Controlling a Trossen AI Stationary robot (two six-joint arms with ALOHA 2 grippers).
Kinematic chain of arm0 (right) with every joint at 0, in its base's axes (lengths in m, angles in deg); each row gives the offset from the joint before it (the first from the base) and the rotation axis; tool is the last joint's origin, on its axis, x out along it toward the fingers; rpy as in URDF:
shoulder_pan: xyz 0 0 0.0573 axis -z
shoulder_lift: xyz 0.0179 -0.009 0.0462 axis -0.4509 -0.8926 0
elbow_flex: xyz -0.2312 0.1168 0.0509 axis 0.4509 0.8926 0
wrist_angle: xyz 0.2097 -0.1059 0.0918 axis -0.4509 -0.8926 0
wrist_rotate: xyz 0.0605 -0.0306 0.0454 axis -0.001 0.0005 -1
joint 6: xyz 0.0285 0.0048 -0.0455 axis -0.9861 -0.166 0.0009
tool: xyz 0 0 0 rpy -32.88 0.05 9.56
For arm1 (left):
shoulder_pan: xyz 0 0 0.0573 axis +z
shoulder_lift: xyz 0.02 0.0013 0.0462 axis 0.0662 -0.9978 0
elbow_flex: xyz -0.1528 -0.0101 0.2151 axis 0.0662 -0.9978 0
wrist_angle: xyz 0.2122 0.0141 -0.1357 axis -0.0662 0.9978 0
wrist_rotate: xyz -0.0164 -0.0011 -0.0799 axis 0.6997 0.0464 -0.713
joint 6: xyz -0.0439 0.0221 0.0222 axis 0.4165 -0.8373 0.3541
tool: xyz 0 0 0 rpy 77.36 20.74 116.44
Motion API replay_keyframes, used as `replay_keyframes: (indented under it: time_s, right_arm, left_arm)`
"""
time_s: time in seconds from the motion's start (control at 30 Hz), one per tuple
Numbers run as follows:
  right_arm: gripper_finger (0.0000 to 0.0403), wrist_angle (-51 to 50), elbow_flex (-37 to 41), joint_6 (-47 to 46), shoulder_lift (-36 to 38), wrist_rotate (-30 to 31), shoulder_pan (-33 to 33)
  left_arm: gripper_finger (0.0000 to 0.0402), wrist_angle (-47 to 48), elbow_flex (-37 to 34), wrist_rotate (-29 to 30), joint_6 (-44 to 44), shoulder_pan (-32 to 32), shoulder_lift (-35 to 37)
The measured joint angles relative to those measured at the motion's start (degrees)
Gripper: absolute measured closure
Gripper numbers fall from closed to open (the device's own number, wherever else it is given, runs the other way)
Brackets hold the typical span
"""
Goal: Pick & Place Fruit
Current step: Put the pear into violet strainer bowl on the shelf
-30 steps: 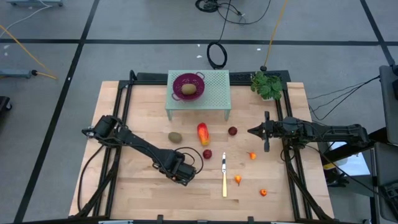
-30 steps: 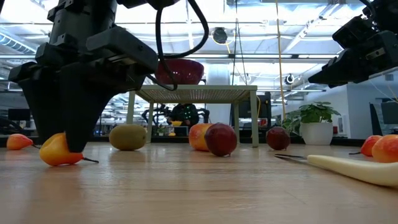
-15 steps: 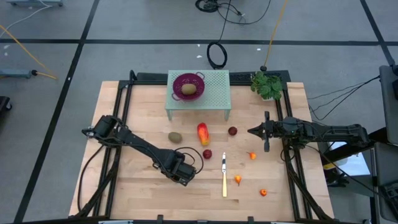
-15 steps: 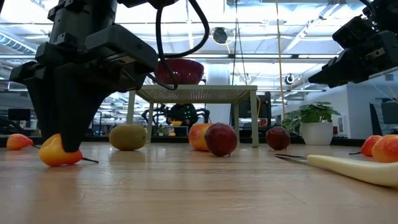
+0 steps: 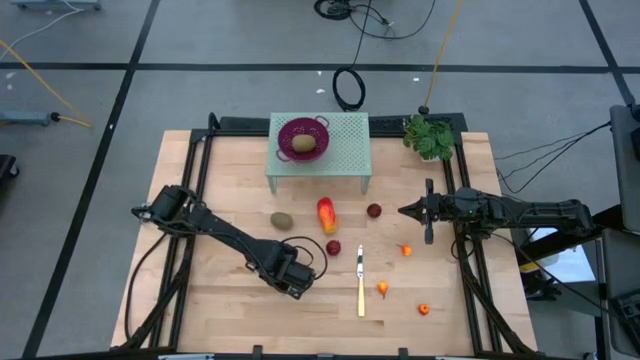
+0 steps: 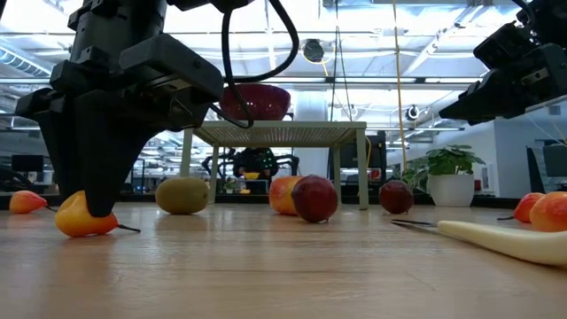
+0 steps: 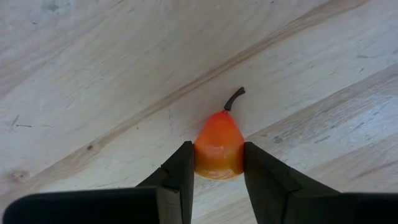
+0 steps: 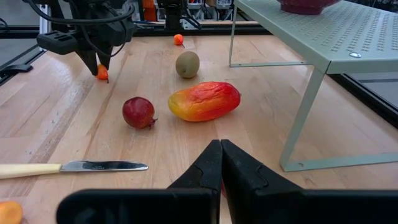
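My left gripper [image 5: 293, 283] points down near the table's near edge, its fingers either side of a tiny orange pear-shaped piece [image 7: 217, 151], which sits on the wood [image 6: 84, 215]. My right gripper [image 5: 403, 211] is shut and hangs above the table, right of a dark red ball [image 5: 373, 210]. A second dark red ball [image 5: 333, 247], the red-orange oblong fruit [image 5: 326, 215] and a brown-green oval [image 5: 282, 220] lie on the table. The other oval [image 5: 303, 143] sits in the purple colander [image 5: 289, 131]. Orange pieces [image 5: 406, 250], [image 5: 383, 289], [image 5: 424, 309] lie to the right. My left gripper pinches the orange piece by its wide lower body [image 7: 200, 163] between the two fingers [image 7: 180, 171], coming from above and pointing down. The piece rests on the table, and its stem [image 7: 235, 98] sticks out beyond the fingers.
The colander stands on a pale green perforated stand [image 5: 345, 140] at the far edge, with a small potted plant [image 5: 430, 137] to its right. A yellow-handled knife [image 5: 361, 280] lies right of my left gripper. Bare wood shows at the near left.
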Motion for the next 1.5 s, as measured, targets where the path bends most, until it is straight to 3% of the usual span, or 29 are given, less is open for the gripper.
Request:
replay_keyframes:
  time_s: [0.6,0.83,1.23,1.5]
  right_arm:
    - [0.0399,0.0,0.0,0.0,0.0,0.0,0.01]
    - [0.0399,0.02,0.02,0.0,0.02,0.0,0.0]
    - [0.0399,0.02,0.0,0.0,0.02,0.0,0.01]
    - [0.0399,0.01,-0.01,0.0,0.02,0.0,0.0]
  left_arm:
    - [0.0293,5.89,3.0,0.63,-0.87,0.53,2.15]
    - [0.0293,7.75,3.19,10.15,0.79,1.88,12.1]
    - [0.0293,7.08,3.23,36.85,-1.22,2.6,29.34]
    - [0.0293,6.86,3.23,41.39,-3.08,3.42,32.66]
